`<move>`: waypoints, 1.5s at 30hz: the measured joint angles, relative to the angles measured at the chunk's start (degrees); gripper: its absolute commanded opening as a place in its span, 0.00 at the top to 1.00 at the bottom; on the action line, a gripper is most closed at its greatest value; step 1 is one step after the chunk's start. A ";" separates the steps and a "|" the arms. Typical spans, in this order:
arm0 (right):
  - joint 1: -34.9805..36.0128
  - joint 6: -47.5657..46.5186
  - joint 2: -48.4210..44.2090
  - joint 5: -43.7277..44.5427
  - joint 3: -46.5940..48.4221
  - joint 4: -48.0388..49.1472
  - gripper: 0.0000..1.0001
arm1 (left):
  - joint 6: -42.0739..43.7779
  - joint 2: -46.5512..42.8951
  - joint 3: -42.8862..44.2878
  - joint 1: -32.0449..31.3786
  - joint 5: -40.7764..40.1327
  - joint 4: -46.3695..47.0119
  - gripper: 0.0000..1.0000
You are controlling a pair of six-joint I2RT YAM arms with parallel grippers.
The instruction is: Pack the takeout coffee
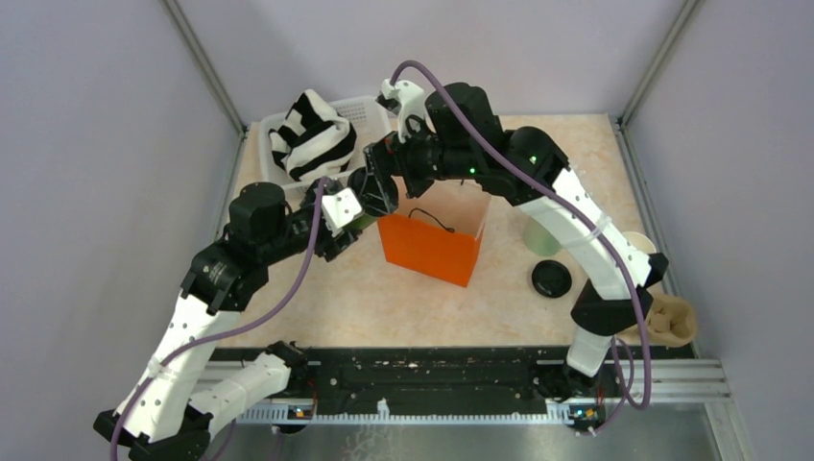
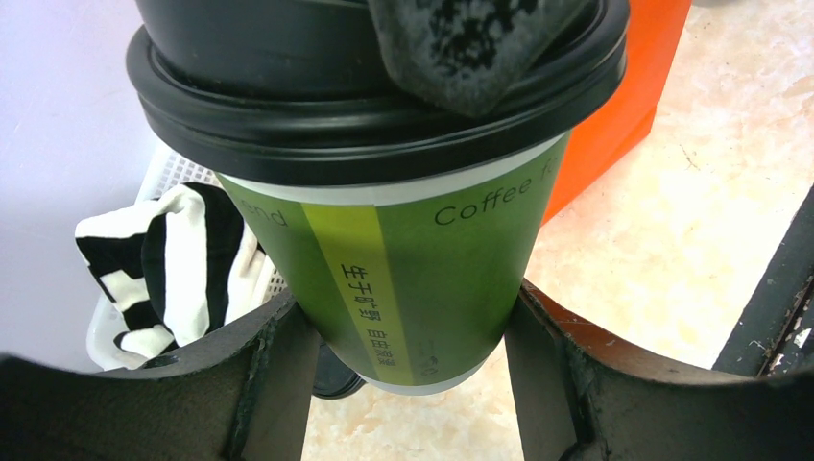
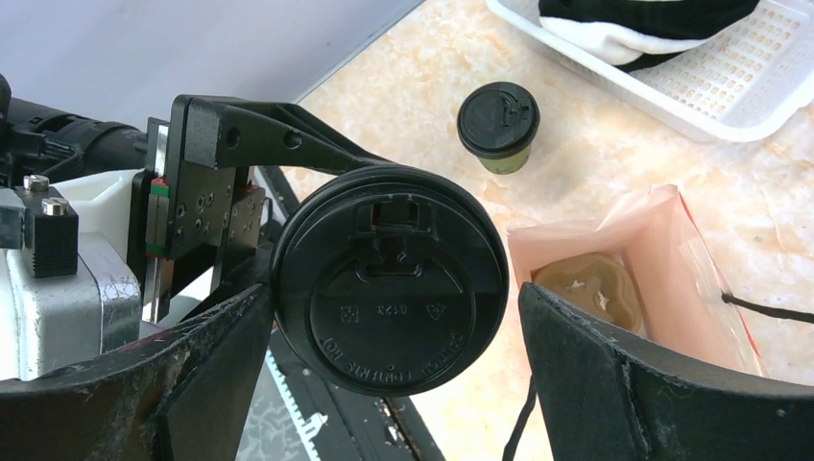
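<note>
My left gripper (image 2: 413, 336) is shut on a dark green takeout coffee cup (image 2: 422, 259), held upright above the table just left of the orange bag (image 1: 432, 245). A black lid (image 3: 389, 279) sits on that cup. My right gripper (image 3: 394, 300) hangs open above it, its fingers on either side of the lid. One right finger (image 2: 461, 48) overlaps the lid's rim. A second lidded green cup (image 3: 497, 125) stands on the table near the basket. In the top view the right gripper (image 1: 379, 187) partly covers the held cup.
The orange bag is open, with a brown object (image 3: 586, 288) inside. A white basket (image 1: 370, 110) holding striped cloth (image 1: 309, 134) stands at the back left. A loose black lid (image 1: 551, 279), a pale mint tumbler (image 1: 540, 235) and a brown holder (image 1: 672, 322) are on the right.
</note>
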 measured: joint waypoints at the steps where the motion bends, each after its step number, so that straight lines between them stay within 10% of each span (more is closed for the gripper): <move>1: 0.00 0.04 0.13 -0.33 -0.02 0.02 0.06 | 0.00 0.00 0.00 -0.02 0.00 0.00 0.55; 26: -0.42 0.17 0.33 -1.18 -0.90 0.81 0.38 | -0.02 0.63 -0.07 -0.39 -0.76 -0.76 0.49; 38: -0.42 1.25 -1.99 -0.28 -5.60 4.33 0.41 | -0.72 0.61 -0.07 -0.39 -1.27 -0.83 0.09; 45: -0.42 2.29 -3.69 2.95 -9.31 5.11 0.41 | -3.50 -0.61 -0.07 -0.42 -0.26 0.98 0.01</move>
